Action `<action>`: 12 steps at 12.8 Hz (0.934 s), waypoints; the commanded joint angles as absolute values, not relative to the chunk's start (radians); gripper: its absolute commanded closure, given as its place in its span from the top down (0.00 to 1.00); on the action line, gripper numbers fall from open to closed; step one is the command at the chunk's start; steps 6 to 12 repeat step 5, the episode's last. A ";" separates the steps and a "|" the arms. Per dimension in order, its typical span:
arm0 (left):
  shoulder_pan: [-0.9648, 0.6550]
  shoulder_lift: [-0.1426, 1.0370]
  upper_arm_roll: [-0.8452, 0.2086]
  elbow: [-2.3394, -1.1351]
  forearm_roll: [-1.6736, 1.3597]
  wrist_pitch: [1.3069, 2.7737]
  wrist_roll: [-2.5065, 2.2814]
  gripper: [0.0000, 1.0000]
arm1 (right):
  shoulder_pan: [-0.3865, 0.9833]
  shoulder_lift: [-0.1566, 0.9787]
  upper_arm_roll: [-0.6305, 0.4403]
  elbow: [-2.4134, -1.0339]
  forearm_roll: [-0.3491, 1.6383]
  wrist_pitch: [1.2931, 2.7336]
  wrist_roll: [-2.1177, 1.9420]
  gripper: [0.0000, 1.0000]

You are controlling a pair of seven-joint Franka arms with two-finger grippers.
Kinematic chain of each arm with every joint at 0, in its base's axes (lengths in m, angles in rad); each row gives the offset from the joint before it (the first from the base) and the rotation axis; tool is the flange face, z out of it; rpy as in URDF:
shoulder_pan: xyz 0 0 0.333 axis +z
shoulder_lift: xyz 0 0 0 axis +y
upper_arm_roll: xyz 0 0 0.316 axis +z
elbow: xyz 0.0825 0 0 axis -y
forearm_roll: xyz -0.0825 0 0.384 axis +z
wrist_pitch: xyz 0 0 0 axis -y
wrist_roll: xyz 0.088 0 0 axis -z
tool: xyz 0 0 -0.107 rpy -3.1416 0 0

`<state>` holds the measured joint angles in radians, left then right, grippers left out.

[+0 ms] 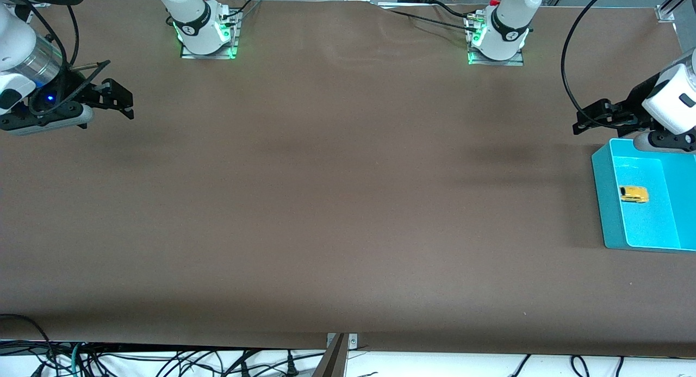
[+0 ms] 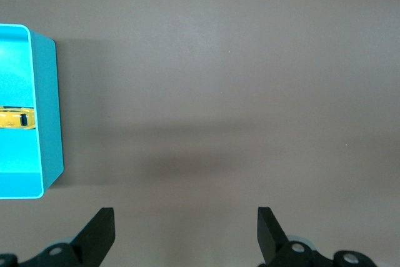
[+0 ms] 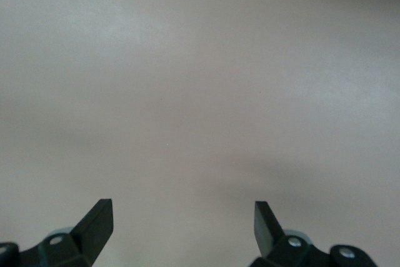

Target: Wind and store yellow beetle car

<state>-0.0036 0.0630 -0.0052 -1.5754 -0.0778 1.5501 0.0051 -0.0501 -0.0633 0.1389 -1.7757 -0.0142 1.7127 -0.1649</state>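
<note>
Setting: robotics lab bench. Evidence: two white arm bases (image 1: 204,26) bolted on metal plates along one edge of the counter (image 1: 326,203), both lit green at the foot. Counter covered in one plain brown sheet. Black cables (image 1: 576,45) loop from the arms. A tangle of power leads (image 1: 163,363) hangs past the counter edge nearest the front camera. Aluminium framing (image 1: 671,4) stands by the left arm's end, above the left claw (image 1: 587,118). A blue status light (image 1: 50,98) glows on the right arm's wrist, just beside the right claw (image 1: 117,99).
</note>
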 commanded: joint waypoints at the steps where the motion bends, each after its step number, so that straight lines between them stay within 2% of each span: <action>1: -0.002 0.074 -0.006 -1.554 -0.061 1.526 -0.003 1.00 | -0.046 -0.077 0.140 -1.786 -0.025 1.704 -0.176 1.00; 12: 0.000 0.083 -0.008 -1.552 -0.063 1.528 -0.005 1.00 | -0.046 -0.077 0.138 -1.787 -0.026 1.704 -0.176 1.00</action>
